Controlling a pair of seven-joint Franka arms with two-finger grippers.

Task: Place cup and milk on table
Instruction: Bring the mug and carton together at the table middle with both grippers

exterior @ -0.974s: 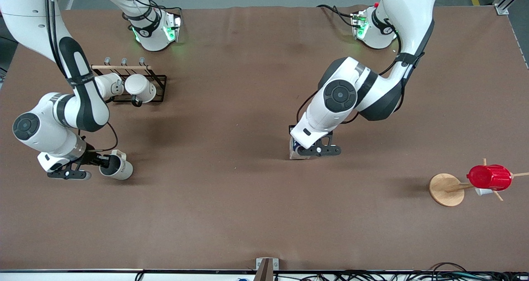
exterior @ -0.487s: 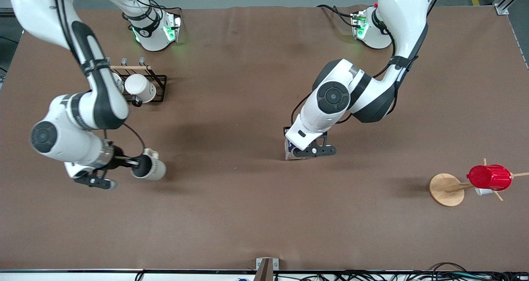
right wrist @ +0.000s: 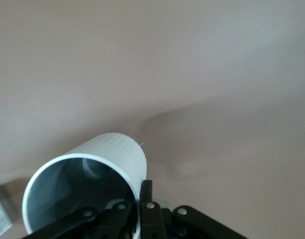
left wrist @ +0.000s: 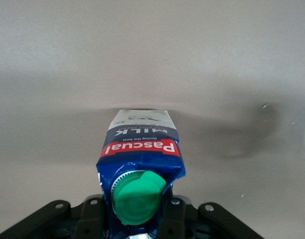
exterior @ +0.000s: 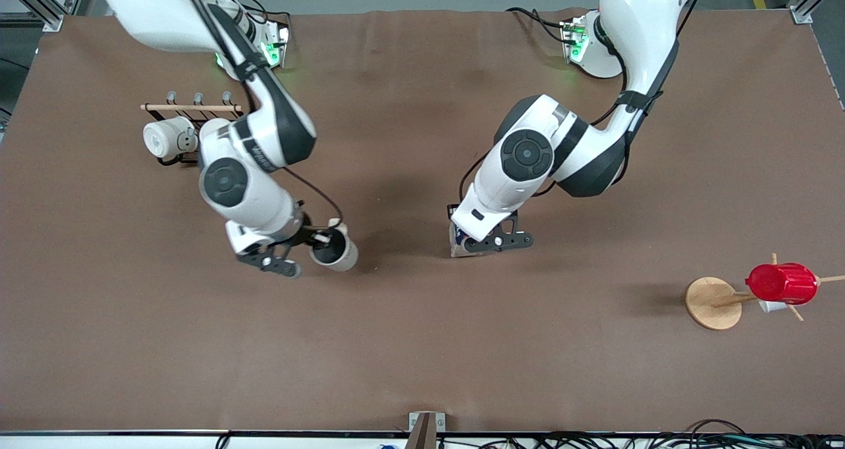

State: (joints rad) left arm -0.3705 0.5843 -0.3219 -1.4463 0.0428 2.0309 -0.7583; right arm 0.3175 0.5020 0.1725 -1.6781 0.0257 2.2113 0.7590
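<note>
The cup is held by its rim in the right gripper, upright above the middle of the tabletop, so it can be set down. The milk is pinched at its top by the left gripper, upright near the middle. The brown sheet is flat, with much bare room toward the near edge.
</note>
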